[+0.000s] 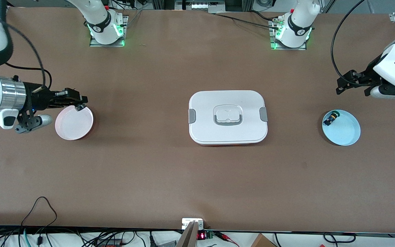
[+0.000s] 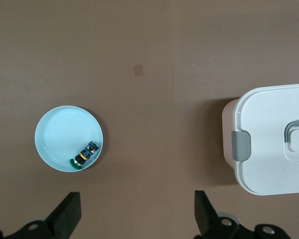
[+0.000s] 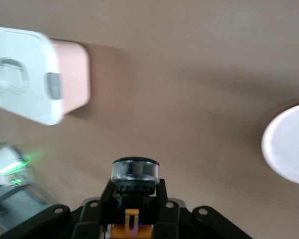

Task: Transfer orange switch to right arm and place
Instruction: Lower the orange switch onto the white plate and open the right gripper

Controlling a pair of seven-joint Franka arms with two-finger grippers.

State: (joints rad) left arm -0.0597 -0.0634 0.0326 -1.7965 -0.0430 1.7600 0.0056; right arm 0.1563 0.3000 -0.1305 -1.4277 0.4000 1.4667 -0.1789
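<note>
My right gripper (image 1: 80, 103) is shut on the orange switch (image 1: 79, 107), a small black button. It holds the switch in the air over the rim of a pale pink plate (image 1: 72, 125) at the right arm's end of the table. In the right wrist view the switch (image 3: 135, 174) sits between the jaws of that gripper (image 3: 136, 188), black body outward and orange at the base. The plate (image 3: 289, 144) shows at that view's edge. My left gripper (image 1: 338, 85) is open and empty, up over bare table beside a light blue plate (image 1: 346, 132).
A similar black button with a green cap (image 1: 331, 118) lies in the light blue plate, also in the left wrist view (image 2: 84, 154). A white lidded box (image 1: 227, 117) with grey clasps stands mid-table; it also shows in the right wrist view (image 3: 25, 74).
</note>
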